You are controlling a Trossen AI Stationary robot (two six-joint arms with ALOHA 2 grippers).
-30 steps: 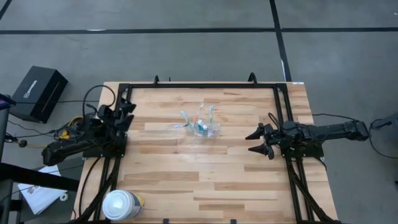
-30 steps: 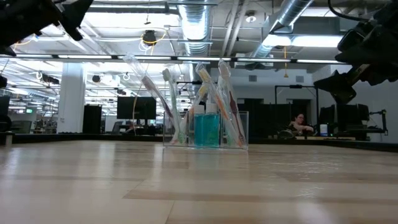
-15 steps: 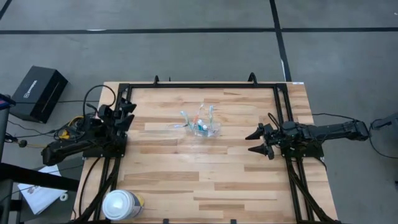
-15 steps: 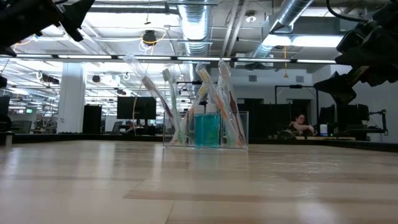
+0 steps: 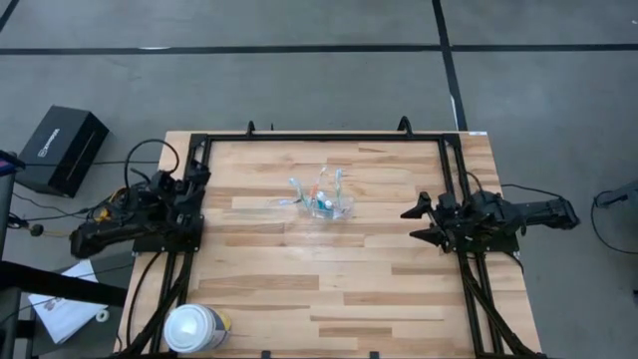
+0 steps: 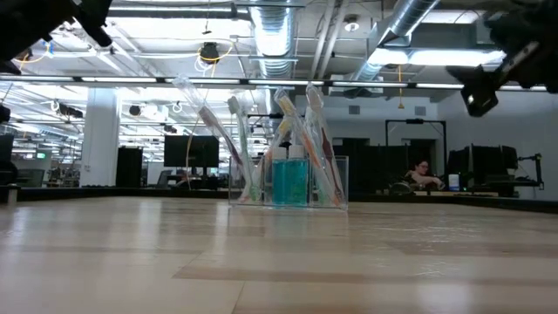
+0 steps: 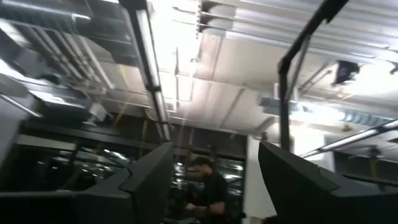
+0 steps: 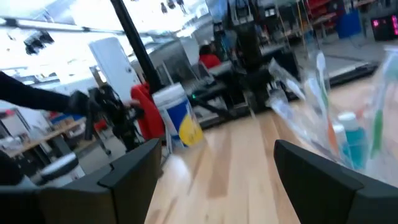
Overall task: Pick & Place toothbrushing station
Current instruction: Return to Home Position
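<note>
Now the clear cup (image 5: pixel 336 206) stands on the table (image 5: pixel 299 289) between the two grippers, well apart from both. Several brushes (image 6: pixel 211 131) lean upright in it beside a teal tube (image 6: pixel 290 181). The left gripper (image 5: pixel 192 180) sits over the table's left edge, its fingers spread wide and empty, tilted up toward the ceiling. The right gripper (image 5: pixel 411 223) hangs over the right edge, its wide, empty fingers aimed across the table, with the cup ahead of them. A white canister (image 5: pixel 196 327) stands at a table corner, well apart from the left gripper.
</note>
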